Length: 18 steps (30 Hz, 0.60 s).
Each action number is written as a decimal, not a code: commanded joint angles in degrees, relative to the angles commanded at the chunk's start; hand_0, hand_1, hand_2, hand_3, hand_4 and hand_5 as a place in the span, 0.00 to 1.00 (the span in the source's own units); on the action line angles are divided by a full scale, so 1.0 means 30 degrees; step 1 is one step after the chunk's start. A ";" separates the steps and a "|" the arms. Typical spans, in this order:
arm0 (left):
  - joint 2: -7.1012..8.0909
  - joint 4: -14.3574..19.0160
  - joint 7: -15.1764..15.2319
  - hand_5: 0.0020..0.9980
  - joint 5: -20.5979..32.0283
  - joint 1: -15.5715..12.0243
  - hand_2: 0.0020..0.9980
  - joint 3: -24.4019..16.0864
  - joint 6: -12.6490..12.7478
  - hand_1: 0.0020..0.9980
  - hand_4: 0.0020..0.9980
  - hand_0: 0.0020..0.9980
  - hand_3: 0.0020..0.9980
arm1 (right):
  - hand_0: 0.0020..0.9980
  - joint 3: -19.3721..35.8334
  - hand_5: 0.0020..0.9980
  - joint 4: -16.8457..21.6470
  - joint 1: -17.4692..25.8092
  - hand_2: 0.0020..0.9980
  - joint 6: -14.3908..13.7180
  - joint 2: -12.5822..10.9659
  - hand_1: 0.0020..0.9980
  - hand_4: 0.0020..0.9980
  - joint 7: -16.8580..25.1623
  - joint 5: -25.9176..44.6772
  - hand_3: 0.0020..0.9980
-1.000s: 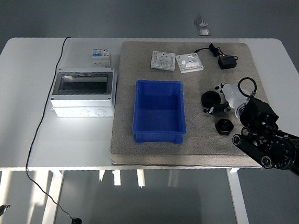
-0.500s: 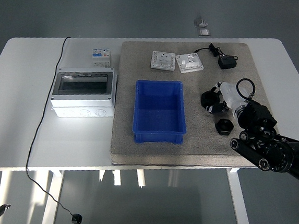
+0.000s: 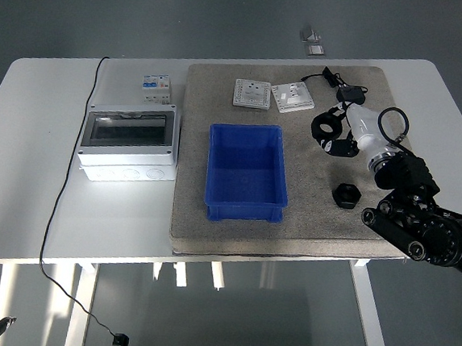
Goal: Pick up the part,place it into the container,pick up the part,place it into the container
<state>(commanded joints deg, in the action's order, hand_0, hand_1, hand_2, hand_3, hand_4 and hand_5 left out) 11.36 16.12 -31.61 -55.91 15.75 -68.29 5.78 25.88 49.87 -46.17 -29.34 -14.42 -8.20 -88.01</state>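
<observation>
A blue open bin (image 3: 246,172) sits mid-mat with nothing visible inside. My right hand (image 3: 332,135) comes in from the lower right and hovers above the mat to the bin's right. Its fingers are curled on a black ring-shaped part (image 3: 325,126), which is lifted off the mat. A second black part, a hex-shaped nut (image 3: 345,195), lies on the mat below the hand, near the forearm (image 3: 410,206). The left hand is partly in view at the bottom left corner.
A grey enclosure with a clear lid (image 3: 128,141) and a small breaker (image 3: 157,88) stand left of the tan mat (image 3: 187,210). Two white sockets (image 3: 252,94) (image 3: 293,97) and a black adapter (image 3: 350,95) lie at the mat's back. A black cable (image 3: 64,183) runs off the table's left front.
My right hand closed on the black ring part, lifted it off the mat and moved up and toward the back. The hex nut stayed where it was.
</observation>
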 joint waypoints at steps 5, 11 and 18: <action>0.0010 0.0005 -0.0021 0.90 -0.0067 0.0011 0.74 -0.0046 -0.0006 0.71 0.88 0.70 0.82 | 0.31 0.0440 0.00 0.3032 -0.0097 0.38 0.0045 -0.0323 0.31 0.34 0.1418 -0.0508 0.56; 0.0007 0.0001 -0.0001 0.90 -0.0055 0.0087 0.74 -0.0022 -0.0004 0.71 0.88 0.70 0.82 | 0.35 -0.1330 0.00 0.5809 -0.0647 0.39 0.2141 -0.0026 0.33 0.34 0.1237 -0.1854 0.56; 0.0000 0.0000 0.0078 0.89 -0.0024 0.0074 0.74 -0.0016 0.0033 0.71 0.88 0.70 0.82 | 0.37 -0.1859 0.00 0.6255 -0.0843 0.44 0.5007 0.0085 0.37 0.34 0.0156 -0.3173 0.58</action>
<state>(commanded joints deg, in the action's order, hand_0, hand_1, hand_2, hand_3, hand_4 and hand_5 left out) 11.36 16.12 -31.37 -55.98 15.97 -68.34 5.87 20.30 68.64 -48.70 -14.32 -14.16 -7.74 -97.53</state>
